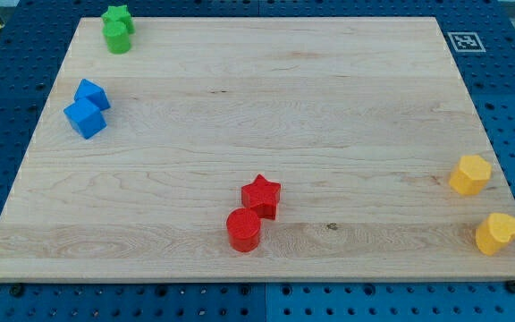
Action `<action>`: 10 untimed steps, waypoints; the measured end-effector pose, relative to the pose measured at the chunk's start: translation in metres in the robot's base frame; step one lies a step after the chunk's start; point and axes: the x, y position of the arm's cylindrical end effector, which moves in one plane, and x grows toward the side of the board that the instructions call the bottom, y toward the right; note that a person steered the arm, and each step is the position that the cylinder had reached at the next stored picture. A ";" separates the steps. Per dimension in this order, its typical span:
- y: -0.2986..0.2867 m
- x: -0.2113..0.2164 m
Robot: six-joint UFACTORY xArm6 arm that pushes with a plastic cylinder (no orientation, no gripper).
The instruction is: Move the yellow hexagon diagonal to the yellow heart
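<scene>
The yellow hexagon (468,174) sits near the board's right edge, low in the view. The yellow heart (497,233) lies just below it and slightly to the right, close to the board's bottom right corner, with a small gap between the two. My tip and the rod do not show in this view.
A red star (261,195) touches a red cylinder (243,230) at the bottom centre. Two blue blocks (87,109) sit together at the left edge. A green star (116,18) and a green cylinder (117,38) sit at the top left. The wooden board (257,107) has a marker tag (464,41) at its top right.
</scene>
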 end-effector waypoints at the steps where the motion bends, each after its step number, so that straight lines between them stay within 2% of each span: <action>1: 0.000 0.000; 3: -0.040 -0.011; 6: -0.122 -0.073; 9: -0.130 -0.073; 10: -0.163 -0.073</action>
